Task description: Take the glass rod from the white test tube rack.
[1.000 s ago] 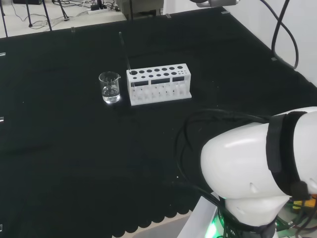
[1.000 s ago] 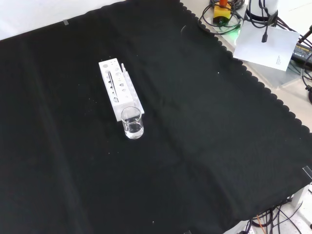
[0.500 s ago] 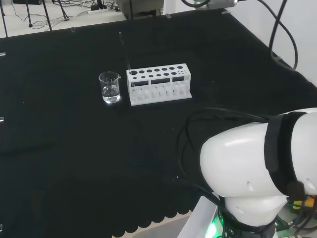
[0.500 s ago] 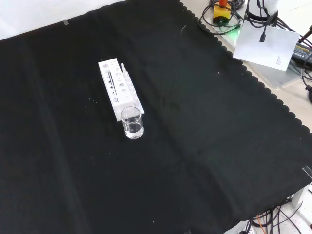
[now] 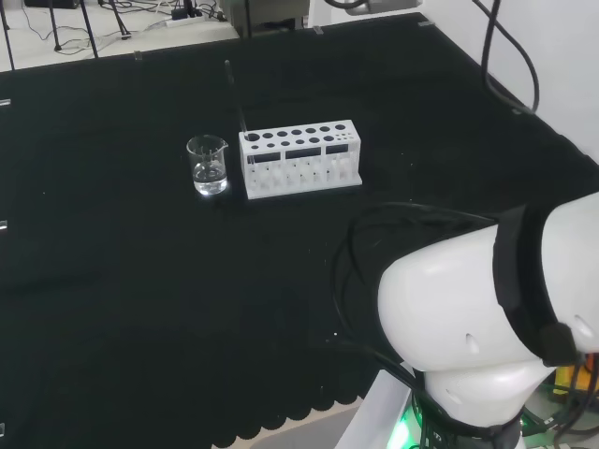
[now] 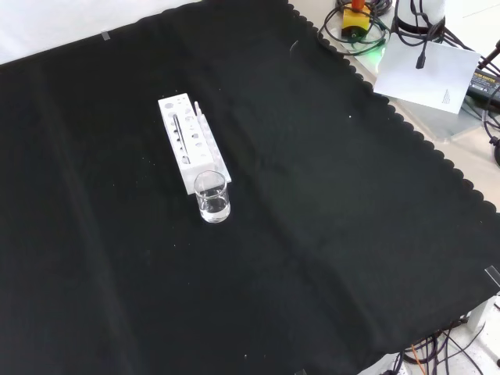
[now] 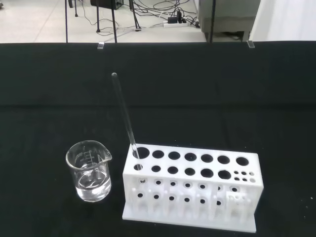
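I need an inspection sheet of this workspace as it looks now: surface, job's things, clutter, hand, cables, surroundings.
Surface: black cloth covers the bench, with a scalloped edge.
Job's things: glass rod stands tilted in an end hole of the white test tube rack, at the end nearest the beaker.
Clutter: small glass beaker with a little clear liquid, beside the rack.
Hand: open, high above the bench, partly in view.
Cables: black cables run along the arm's white link; more lie beyond the cloth.
Surroundings: floor with stands and cords behind the bench.
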Tool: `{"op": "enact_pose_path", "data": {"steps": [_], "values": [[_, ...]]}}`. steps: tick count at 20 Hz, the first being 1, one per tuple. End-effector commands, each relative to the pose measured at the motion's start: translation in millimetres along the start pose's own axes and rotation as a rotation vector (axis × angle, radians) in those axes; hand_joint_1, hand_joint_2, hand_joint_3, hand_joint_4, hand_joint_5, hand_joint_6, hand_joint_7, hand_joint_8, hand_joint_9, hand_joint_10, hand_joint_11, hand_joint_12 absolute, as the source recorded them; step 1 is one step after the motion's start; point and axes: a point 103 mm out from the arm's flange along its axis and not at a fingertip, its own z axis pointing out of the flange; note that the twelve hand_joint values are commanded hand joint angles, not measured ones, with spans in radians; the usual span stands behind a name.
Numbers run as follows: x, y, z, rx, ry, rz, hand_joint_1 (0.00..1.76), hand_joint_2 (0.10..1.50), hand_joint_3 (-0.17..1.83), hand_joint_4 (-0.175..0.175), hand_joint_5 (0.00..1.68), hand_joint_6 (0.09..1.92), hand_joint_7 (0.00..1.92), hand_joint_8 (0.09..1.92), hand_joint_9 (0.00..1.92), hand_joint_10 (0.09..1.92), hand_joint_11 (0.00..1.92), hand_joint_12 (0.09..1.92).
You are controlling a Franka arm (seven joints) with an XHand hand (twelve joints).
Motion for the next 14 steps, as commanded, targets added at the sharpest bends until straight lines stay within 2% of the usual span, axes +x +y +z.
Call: {"op": "enact_pose_path", "data": {"steps": [1, 10, 14], "values": [[6.9, 19.9, 9.5, -0.005, 0.013, -0.026, 0.58, 1.29, -0.17, -0.175, 0.00, 0.09, 0.00, 0.09, 0.00, 0.26, 0.00, 0.54], [29.1, 50.2, 13.8, 0.009, 0.028, -0.066, 0.58, 1.29, -0.17, -0.175, 0.00, 0.09, 0.01, 0.09, 0.00, 0.29, 0.00, 0.56], [38.9, 64.2, 19.2, 0.020, 0.035, -0.070, 0.57, 1.29, -0.17, -0.175, 0.00, 0.09, 0.01, 0.09, 0.00, 0.30, 0.00, 0.57]]}}
